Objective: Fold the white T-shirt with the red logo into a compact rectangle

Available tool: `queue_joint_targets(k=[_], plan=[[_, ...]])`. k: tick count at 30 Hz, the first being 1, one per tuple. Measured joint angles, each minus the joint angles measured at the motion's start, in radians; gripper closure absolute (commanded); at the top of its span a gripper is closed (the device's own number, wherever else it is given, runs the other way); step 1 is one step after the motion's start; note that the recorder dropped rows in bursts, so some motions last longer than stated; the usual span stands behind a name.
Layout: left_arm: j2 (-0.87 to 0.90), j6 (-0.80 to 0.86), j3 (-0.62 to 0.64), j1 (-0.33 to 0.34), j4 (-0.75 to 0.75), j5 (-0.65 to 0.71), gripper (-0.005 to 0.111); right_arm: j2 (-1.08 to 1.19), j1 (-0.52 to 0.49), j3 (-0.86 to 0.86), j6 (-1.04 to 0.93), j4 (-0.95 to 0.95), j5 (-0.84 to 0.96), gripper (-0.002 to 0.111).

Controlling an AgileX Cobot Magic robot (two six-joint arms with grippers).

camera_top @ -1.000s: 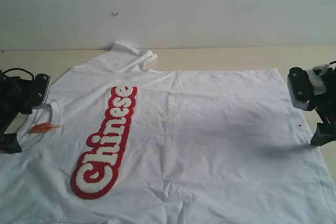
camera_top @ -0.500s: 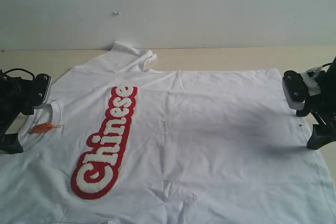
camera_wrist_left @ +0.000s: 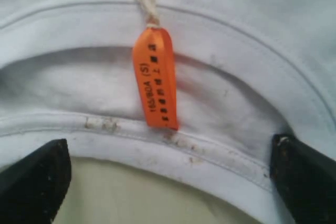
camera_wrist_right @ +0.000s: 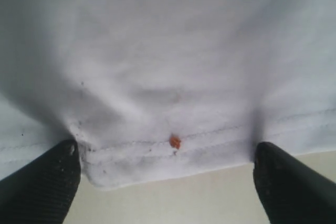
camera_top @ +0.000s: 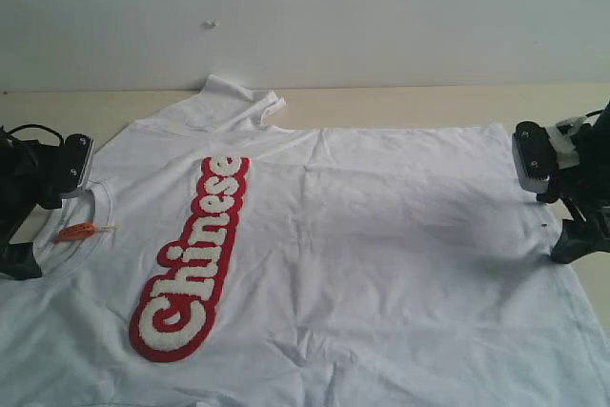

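Exterior view: white T-shirt [camera_top: 362,235] lies flat and face up across the table [camera_top: 400,102], turned sideways, collar [camera_top: 103,199] toward the left arm, bottom hem [camera_top: 534,226] toward the right arm. Red logo [camera_top: 191,259] fully exposed, nothing folded over it. Far sleeve [camera_top: 238,97] sits a bit bunched at the back edge; near side is cut off by the frame, can't judge it

Progress: no fold visible yet, still the setup stage

- left gripper [camera_wrist_left: 168,182]: jaws spread wide, straddling the collar rim just by the orange tag [camera_wrist_left: 156,80], holding nothing
- right gripper [camera_wrist_right: 168,187]: jaws spread wide, one finger either side of a hem stretch with a small orange speck [camera_wrist_right: 175,141], holding nothing. Cloth dips near the fingertips; can't tell if they touch it

My read: both arms look lined up for a pinch at opposite ends. Left to do: close on collar and hem, fold the body, tuck the sleeves, fold again down to a rectangle. Basically all of it remains
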Motion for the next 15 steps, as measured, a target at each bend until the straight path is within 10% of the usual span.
queue_joint_targets(k=[15], plan=[[0.000,0.000,0.000,0.000,-0.002,0.000,0.003,0.004,0.000,-0.003,0.070,-0.082,0.043,0.023]])
